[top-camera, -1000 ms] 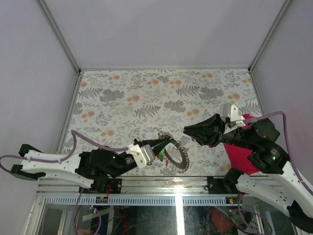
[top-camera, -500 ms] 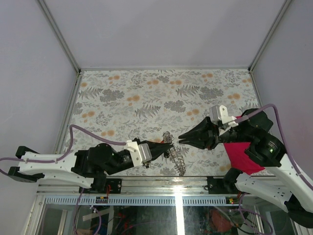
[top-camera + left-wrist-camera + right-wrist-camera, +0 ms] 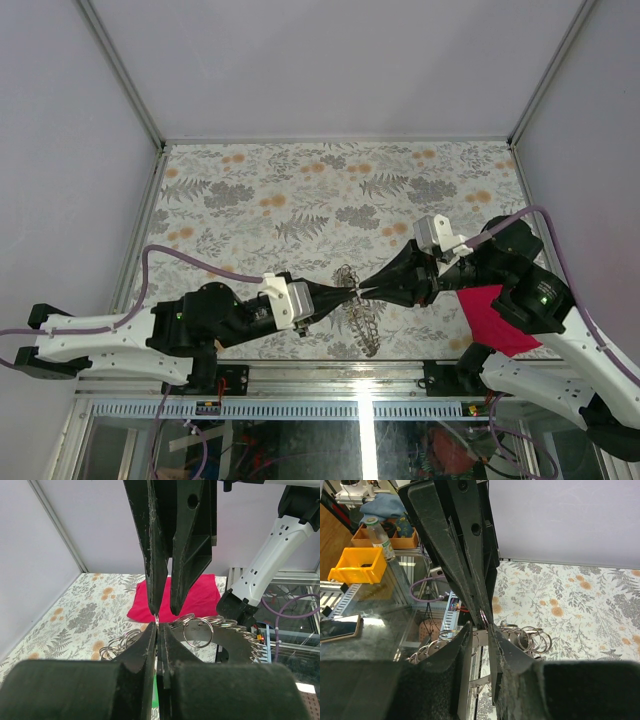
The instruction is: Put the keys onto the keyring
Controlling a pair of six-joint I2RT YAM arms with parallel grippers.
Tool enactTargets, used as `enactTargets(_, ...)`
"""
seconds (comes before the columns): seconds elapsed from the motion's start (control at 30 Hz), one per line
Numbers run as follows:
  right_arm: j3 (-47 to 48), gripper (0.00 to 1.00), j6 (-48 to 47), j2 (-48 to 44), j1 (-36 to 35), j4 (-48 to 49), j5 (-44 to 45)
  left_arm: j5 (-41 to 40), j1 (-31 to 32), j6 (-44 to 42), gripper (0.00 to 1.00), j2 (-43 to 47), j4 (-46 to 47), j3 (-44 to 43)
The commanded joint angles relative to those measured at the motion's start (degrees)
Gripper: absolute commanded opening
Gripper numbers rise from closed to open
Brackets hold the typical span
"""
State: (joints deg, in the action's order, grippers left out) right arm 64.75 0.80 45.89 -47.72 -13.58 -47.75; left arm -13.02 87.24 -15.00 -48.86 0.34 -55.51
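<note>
A thin silvery keyring [image 3: 157, 621] stands edge-on above the tips of my left gripper [image 3: 158, 628], which is shut on it. My right gripper [image 3: 163, 612] comes in from the opposite side, slightly open, one fingertip on each side of the ring's top. In the top view the left gripper [image 3: 352, 292] and right gripper [image 3: 366, 291] meet tip to tip above the table. From the right wrist, the ring [image 3: 483, 617] sits just beyond my right gripper [image 3: 480, 626]. A sliver of green [image 3: 154, 706] shows low between the left fingers. No key is clearly visible.
A loose heap of silvery rings [image 3: 345, 274] lies just behind the meeting point. A dark curved holder [image 3: 368, 328] strung with more rings lies in front of it. A crimson cloth [image 3: 492, 318] sits at the right under the right arm. The floral table [image 3: 300, 190] has walls around it.
The right arm closed in on the left: the left gripper barely moved, the right gripper moved left, and their tips now meet at the ring.
</note>
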Motion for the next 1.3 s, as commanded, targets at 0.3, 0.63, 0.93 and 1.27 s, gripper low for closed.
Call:
enactTargets(0.3, 0.8, 0.28, -2.3, 0.9, -0.1, 0.2, -0.1, 3.8, -0.9, 0.8, 0.00, -0.3, 2.0, -3.4)
enactTargets(0.63, 0.2, 0.27, -2.7, -0.4, -0.1, 0.3, 1.4, 4.4, -1.3, 1.0, 0.00, -0.5, 1.4, -3.6)
enactTargets(0.93, 1.2, 0.18, -3.4, 2.5, -0.1, -2.4, -2.8, 4.5, -1.6, 0.7, 0.00, -0.7, 1.4, -3.9)
enactTargets(1.27, 2.2, 0.00, -4.2, 1.8, -0.1, -3.1, 1.5, 6.3, -4.6, 1.6, 0.00, -0.4, 2.3, -3.2)
